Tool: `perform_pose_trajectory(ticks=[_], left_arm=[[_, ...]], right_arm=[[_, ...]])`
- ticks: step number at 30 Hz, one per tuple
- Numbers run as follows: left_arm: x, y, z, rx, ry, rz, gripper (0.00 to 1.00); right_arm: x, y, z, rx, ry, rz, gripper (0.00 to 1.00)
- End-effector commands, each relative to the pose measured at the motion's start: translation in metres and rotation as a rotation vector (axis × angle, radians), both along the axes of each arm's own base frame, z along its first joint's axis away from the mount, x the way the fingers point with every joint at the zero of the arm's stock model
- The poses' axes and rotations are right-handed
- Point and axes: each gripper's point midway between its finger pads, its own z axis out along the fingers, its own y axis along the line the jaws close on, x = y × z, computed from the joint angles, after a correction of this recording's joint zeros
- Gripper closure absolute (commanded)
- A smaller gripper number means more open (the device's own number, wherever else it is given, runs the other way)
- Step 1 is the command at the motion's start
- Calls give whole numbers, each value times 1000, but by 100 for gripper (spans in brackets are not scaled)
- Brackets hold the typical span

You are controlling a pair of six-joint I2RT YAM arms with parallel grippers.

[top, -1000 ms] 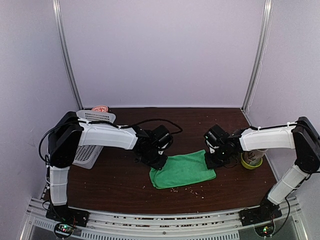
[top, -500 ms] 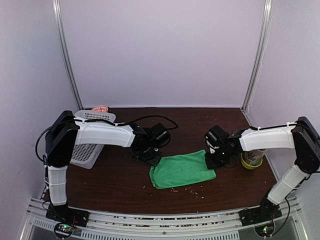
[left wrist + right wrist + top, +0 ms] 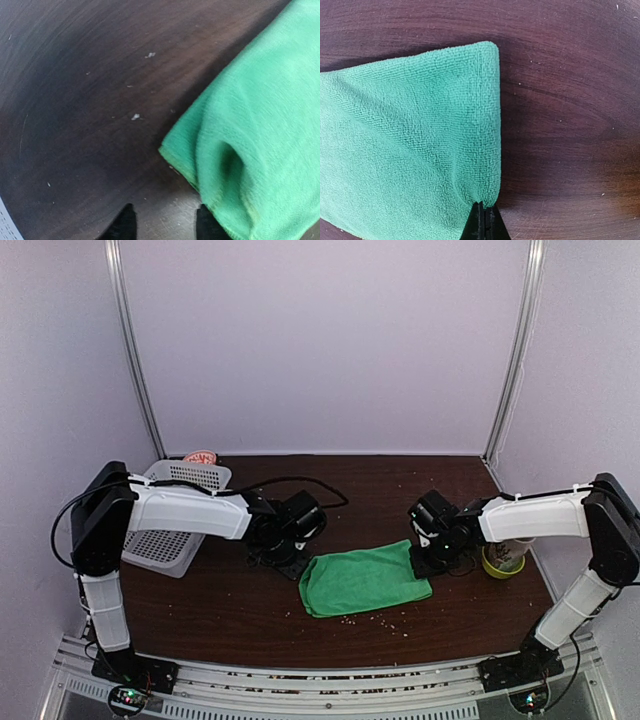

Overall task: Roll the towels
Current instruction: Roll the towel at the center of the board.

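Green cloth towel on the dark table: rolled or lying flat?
Flat, not rolled: the bright green cloth towel lies as one low sheet in the top view, left edge loosely rumpled.

A dark brown wooden tabletop (image 3: 380, 485) carries a white perforated basket (image 3: 192, 473) at its far left corner. Just behind the basket, against the tabletop's back edge, part of a round pinkish-red object (image 3: 201, 456) shows; what it is cannot be told. Near the tabletop's right edge stands a yellow-green cup (image 3: 503, 560) with a printed side. Pale crumbs (image 3: 385, 618) lie scattered toward the tabletop's near edge, with more specks (image 3: 135, 117) on the bare wood left of centre.
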Motion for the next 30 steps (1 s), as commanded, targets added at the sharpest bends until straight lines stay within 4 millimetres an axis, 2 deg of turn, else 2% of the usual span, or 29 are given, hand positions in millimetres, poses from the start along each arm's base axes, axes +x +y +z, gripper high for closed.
perform_pose_trajectory(ticks=[1,5,10,14,22,26,30], left_arm=[[-13,-13,11,-81,-25,-106,52],[-23,-23,15,-155,-3,-145,50],[-32,-51,30,-279,31,-195,60],[-33,-67,36,-334,61,-200,62],[-41,-91,30,-399,154,-233,63],[-35,-88,29,-375,138,-206,71],[-24,-66,42,-354,67,-137,74]], right_arm=[[1,-2,-4,-7,0,6,100],[1,-2,-6,-10,4,6,100],[2,-2,-5,-11,4,5,100],[2,-2,-3,-14,2,7,100],[2,-2,-2,-12,0,7,100],[2,-1,-2,-9,-1,9,100],[4,0,0,-6,-6,11,100]])
